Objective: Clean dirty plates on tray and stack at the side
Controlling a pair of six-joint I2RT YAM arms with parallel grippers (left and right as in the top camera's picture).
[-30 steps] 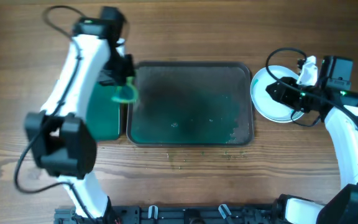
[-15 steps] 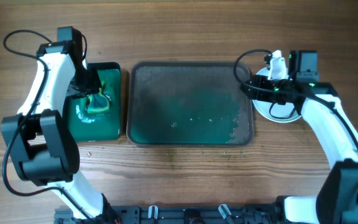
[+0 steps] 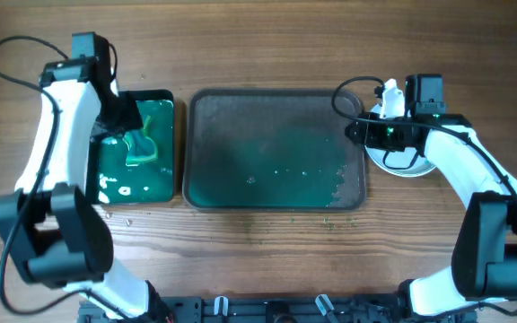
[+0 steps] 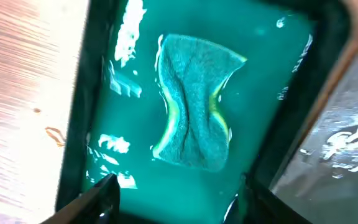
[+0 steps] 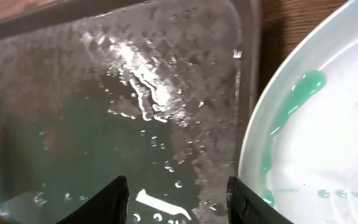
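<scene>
The dark tray (image 3: 267, 117) lies mid-table, wet with teal water and with no plate on it. White plates (image 3: 413, 167) sit stacked on the wood just right of it; the top one (image 5: 328, 124) has teal smears. My right gripper (image 3: 357, 131) hangs open over the tray's right rim (image 5: 247, 68), next to the plate's edge, with nothing between its fingers (image 5: 114, 202). My left gripper (image 3: 119, 117) is open above the green tray, empty. The green sponge (image 4: 194, 102) lies crumpled and free in the teal water ahead of the fingers (image 4: 104, 199).
The small green tray (image 3: 151, 184) holding the sponge (image 3: 142, 148) stands against the big tray's left side. Small crumbs (image 3: 258, 229) dot the wood in front of the tray. Cables loop behind both arms.
My left gripper carried the sponge left from the big tray's edge to the green tray and opened, dropping it there. My right gripper moved left from over the plates to the tray's rim.
</scene>
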